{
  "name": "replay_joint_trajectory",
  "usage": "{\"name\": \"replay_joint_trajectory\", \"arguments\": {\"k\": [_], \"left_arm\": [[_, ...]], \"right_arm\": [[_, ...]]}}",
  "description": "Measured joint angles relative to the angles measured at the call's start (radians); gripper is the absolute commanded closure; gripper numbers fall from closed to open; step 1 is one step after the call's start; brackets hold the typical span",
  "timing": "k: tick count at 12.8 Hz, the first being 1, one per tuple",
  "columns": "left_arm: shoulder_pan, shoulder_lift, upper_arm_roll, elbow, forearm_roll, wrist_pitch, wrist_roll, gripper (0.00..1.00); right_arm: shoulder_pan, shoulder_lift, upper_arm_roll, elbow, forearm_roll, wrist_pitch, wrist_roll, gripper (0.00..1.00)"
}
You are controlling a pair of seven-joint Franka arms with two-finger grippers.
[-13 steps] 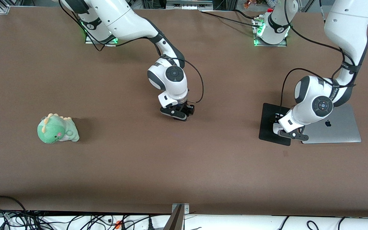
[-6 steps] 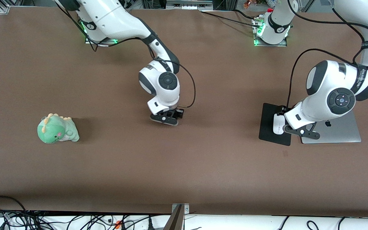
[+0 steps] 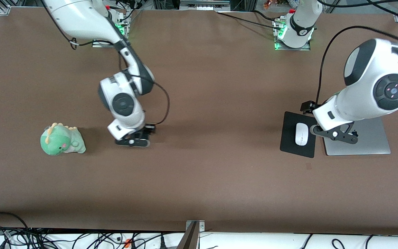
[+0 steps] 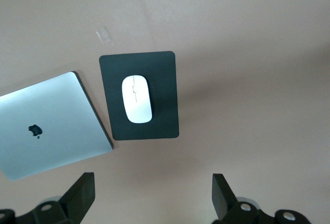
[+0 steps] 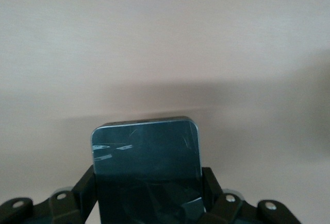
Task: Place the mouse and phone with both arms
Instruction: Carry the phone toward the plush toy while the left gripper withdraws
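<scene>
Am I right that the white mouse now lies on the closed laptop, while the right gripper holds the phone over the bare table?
Not quite: the mouse lies on the black mouse pad beside the laptop, as the left wrist view shows. The right gripper does hold the phone over bare table.

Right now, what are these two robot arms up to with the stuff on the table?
The left gripper is open and up in the air over the closed silver laptop, with the white mouse lying on the black mouse pad beside the laptop. The right gripper is shut on the black phone and holds it over bare table beside a green dinosaur plush, at the right arm's end of the table. So the mouse looks placed; the phone is not yet set down.
</scene>
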State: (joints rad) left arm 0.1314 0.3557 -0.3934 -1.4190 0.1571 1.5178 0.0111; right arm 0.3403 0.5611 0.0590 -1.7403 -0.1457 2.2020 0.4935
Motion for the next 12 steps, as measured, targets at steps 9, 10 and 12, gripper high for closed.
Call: {"name": "replay_joint_trajectory", "arguments": {"k": [9, 10, 12], "left_arm": [[-0.092, -0.248, 0.231, -0.055, -0.035, 0.027, 0.064, 0.0], [-0.096, -0.28, 0.254, -0.098, -0.042, 0.06, 0.065, 0.0], [-0.12, -0.319, 0.31, -0.161, -0.087, 0.092, 0.061, 0.0]], "right_arm": [[-0.192, -0.013, -0.013, -0.281, 0.005, 0.346, -0.257, 0.02], [-0.198, -0.008, -0.013, -0.282, 0.006, 0.36, -0.257, 0.0], [-0.203, -0.007, -0.013, -0.282, 0.011, 0.368, -0.249, 0.0]]}}
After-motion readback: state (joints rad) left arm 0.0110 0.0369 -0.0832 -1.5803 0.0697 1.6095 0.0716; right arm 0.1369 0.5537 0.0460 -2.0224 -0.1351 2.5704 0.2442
